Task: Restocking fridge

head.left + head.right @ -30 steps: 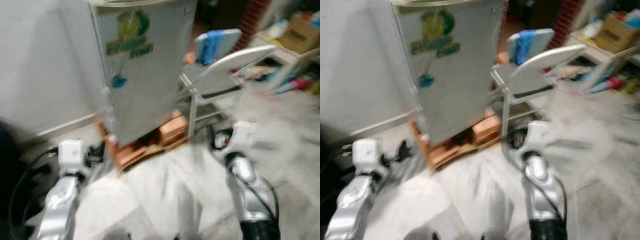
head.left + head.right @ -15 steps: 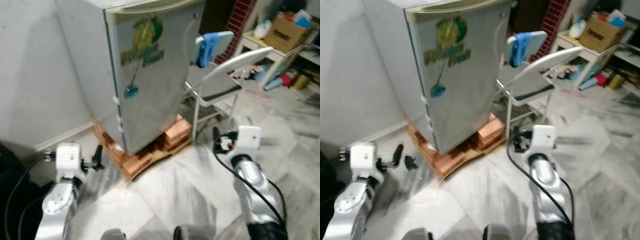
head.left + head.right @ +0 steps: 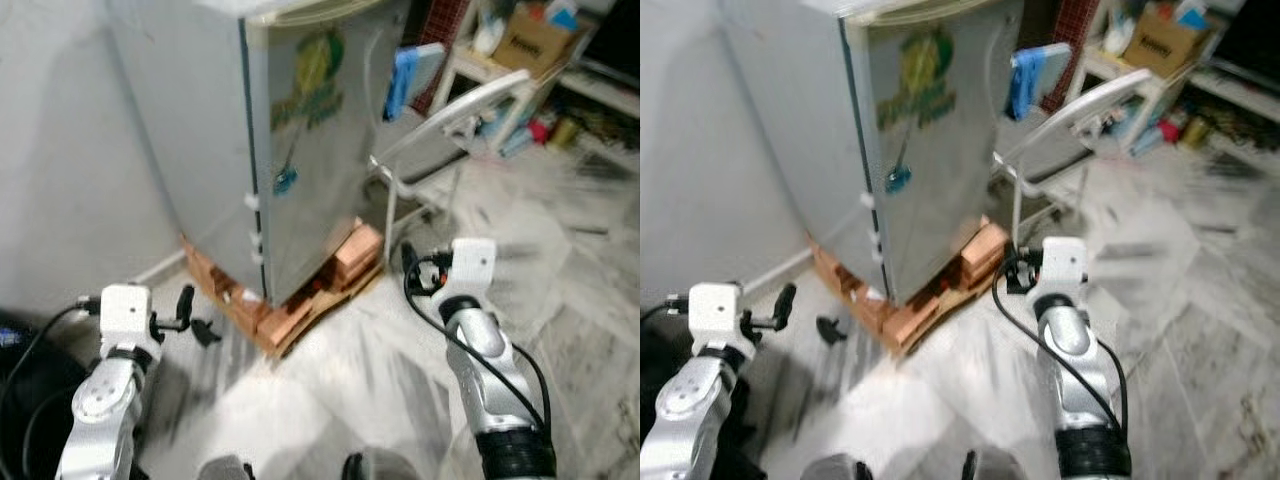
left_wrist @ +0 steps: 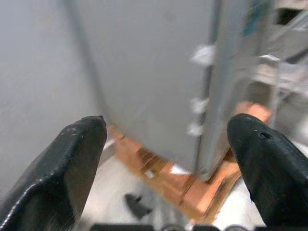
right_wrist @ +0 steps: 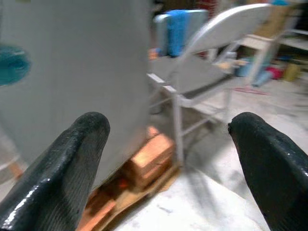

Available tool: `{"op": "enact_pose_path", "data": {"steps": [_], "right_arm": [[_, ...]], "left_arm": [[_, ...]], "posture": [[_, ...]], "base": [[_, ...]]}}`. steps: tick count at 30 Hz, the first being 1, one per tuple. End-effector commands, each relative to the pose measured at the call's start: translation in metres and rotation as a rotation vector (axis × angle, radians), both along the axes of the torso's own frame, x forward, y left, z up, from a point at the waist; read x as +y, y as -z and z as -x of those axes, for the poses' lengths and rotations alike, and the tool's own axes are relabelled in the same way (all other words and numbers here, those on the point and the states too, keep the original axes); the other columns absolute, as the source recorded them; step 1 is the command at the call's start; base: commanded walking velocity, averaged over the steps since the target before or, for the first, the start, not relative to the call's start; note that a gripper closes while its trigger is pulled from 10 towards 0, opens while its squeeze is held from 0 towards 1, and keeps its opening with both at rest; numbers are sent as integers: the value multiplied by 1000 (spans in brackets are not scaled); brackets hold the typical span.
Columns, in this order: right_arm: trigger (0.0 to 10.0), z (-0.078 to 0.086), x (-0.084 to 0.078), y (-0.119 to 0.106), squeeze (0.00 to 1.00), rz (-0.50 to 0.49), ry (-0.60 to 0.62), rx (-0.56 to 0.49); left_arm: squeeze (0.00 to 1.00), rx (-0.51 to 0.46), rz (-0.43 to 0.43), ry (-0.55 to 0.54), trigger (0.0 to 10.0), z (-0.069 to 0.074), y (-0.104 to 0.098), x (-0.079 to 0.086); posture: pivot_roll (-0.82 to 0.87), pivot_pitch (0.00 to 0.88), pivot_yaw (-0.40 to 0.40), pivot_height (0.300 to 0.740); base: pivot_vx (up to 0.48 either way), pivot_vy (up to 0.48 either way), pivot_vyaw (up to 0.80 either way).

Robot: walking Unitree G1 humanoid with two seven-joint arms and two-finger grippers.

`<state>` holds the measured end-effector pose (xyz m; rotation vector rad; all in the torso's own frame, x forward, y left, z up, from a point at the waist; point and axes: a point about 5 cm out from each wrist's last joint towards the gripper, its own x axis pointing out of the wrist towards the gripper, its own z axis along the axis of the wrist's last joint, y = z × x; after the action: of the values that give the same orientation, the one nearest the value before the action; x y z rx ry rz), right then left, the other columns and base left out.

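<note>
A small grey fridge point(image 3: 310, 150) with a green and yellow sticker on its shut door stands on bricks and a wooden pallet point(image 3: 300, 300) against the wall. My left gripper point(image 3: 197, 315) hangs low at the left, short of the pallet's corner, open with nothing between its fingers point(image 4: 72, 163). It faces the fridge's hinge-side corner point(image 4: 207, 96). My right gripper point(image 3: 412, 275) is low on the right, near the pallet's other end, also open and holding nothing. Its fingers point(image 5: 67, 163) frame the fridge's lower front and a chair.
A white folding chair point(image 3: 450, 130) with a blue cloth point(image 3: 402, 80) on its back stands right beside the fridge. A cluttered low table point(image 3: 500, 60) with boxes is at the back right. Black cables point(image 3: 30, 390) lie by my left arm. Marble floor point(image 3: 340, 400) spreads in front.
The whole picture has shifted as the camera moved, so more of the fridge's left side shows now. Both grippers keep the same low, open pose.
</note>
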<state>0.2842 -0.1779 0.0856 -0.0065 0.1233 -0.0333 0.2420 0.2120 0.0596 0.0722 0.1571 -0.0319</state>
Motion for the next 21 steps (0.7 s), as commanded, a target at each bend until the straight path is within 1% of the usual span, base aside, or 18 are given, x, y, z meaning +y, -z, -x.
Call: {"op": "enact_pose_path", "data": {"steps": [1,12,15,19,21], "right_arm": [[10000,-1,-2,-1,0,3,12,-7],[10000,-2,-3,-1,0,7,14,-7],[10000,-3,-2,-1,0,8,11,-8],[10000,-3,-1,-1,0,6,9,-9],[10000,-3,-1,-1,0,11,10,-12]], "left_arm": [[0,0,-7,28,10000,-1,0,-5],[0,-3,-5,30,10000,-1,0,-8],[0,-7,-4,30,10000,-1,0,-9],[0,-8,-3,28,10000,-2,-1,-9],[0,-9,-6,28,10000,-2,-1,-10]], "posture": [[2,58,-40,740],[5,63,-44,740],[6,65,-46,740],[6,65,-46,740],[5,67,-49,740]], "base": [[251,412,-800],[279,381,-800],[251,0,-800],[0,0,-800],[0,0,0]]}}
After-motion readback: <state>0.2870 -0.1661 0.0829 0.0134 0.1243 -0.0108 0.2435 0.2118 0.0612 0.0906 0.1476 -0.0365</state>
